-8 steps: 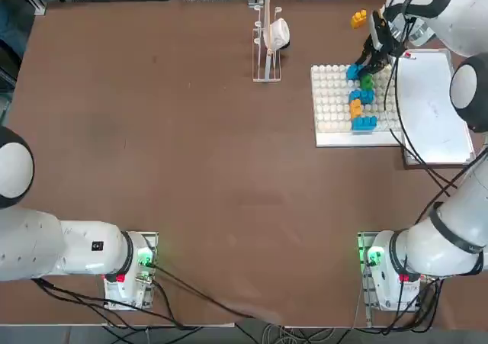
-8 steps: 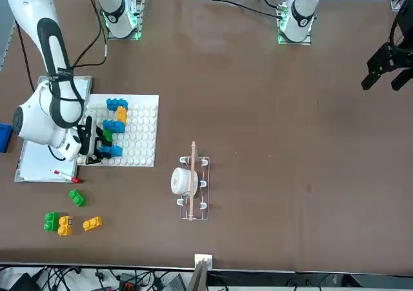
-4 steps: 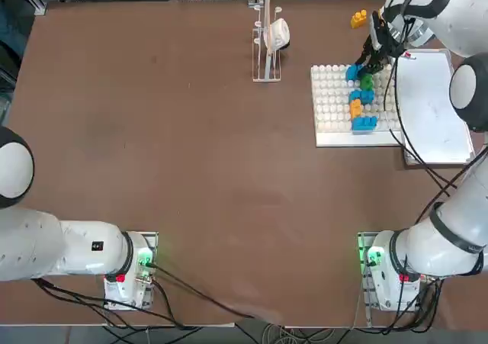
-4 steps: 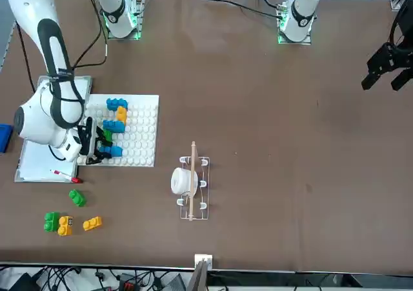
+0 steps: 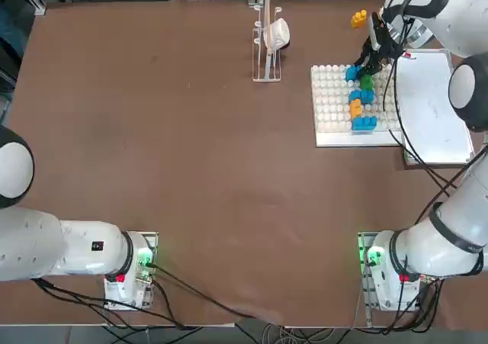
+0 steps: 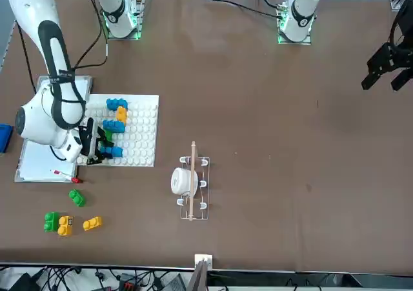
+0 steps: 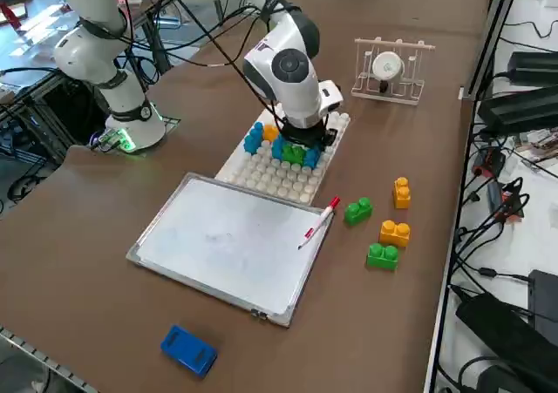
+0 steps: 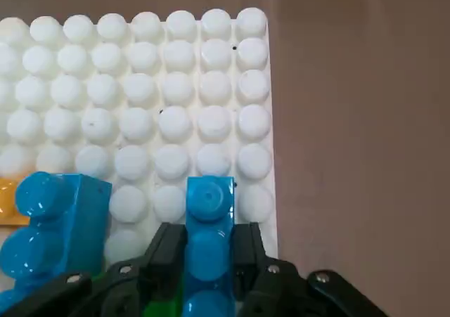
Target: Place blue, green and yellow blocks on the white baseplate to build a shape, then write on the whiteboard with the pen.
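My right gripper (image 8: 209, 238) is shut on a narrow blue block (image 8: 209, 215) low over the white baseplate (image 8: 140, 85), near the plate's far edge. A green block (image 5: 367, 81) sits right behind it, then a row of blue (image 5: 362, 96), orange-yellow (image 5: 355, 108) and blue (image 5: 364, 122) blocks across the baseplate (image 5: 332, 107). In the right side view the gripper (image 7: 305, 145) stands upright over this row. The whiteboard (image 7: 227, 240) lies beside the plate, with the pen (image 7: 318, 221) on its far edge.
Loose green (image 7: 357, 210) and yellow (image 7: 394, 233) blocks lie on the table beyond the whiteboard. A blue oblong object (image 7: 188, 350) lies off the whiteboard's outer end. A small rack holding a white cup (image 6: 191, 182) stands at the far middle of the table.
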You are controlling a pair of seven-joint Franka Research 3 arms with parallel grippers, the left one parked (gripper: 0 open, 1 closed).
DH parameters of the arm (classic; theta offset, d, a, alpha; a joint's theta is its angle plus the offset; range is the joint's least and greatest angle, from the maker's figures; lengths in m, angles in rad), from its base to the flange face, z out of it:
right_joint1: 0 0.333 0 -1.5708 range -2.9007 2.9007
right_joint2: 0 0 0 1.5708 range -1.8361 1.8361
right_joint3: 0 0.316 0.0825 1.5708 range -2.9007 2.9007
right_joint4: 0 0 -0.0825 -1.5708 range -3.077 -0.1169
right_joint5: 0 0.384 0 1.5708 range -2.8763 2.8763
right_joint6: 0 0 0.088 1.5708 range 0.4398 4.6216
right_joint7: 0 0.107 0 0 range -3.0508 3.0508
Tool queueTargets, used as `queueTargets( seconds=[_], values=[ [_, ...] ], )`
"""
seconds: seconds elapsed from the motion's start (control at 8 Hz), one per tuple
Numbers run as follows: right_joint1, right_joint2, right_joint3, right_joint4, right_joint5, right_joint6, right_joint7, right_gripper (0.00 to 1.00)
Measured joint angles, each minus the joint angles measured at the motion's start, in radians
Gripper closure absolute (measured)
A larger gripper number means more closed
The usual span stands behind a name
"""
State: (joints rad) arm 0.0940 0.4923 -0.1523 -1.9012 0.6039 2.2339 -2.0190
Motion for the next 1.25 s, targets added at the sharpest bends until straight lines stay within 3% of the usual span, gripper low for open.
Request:
queueTargets(
  seconds=[0.25,0.62,0.75,1.0,1.25],
  values=[
    [0.001,0.001,0.000,-0.001,0.001,0.004,0.004,0.60],
    [0.011,0.033,0.006,0.009,0.006,0.057,0.022,0.09],
    [0.017,0.023,0.006,0.022,0.008,0.058,0.039,0.00],
    [0.031,-0.022,0.005,0.045,0.008,0.020,0.112,0.00],
    [0.054,-0.055,-0.023,0.100,-0.010,-0.042,0.217,0.00]
  ],
)
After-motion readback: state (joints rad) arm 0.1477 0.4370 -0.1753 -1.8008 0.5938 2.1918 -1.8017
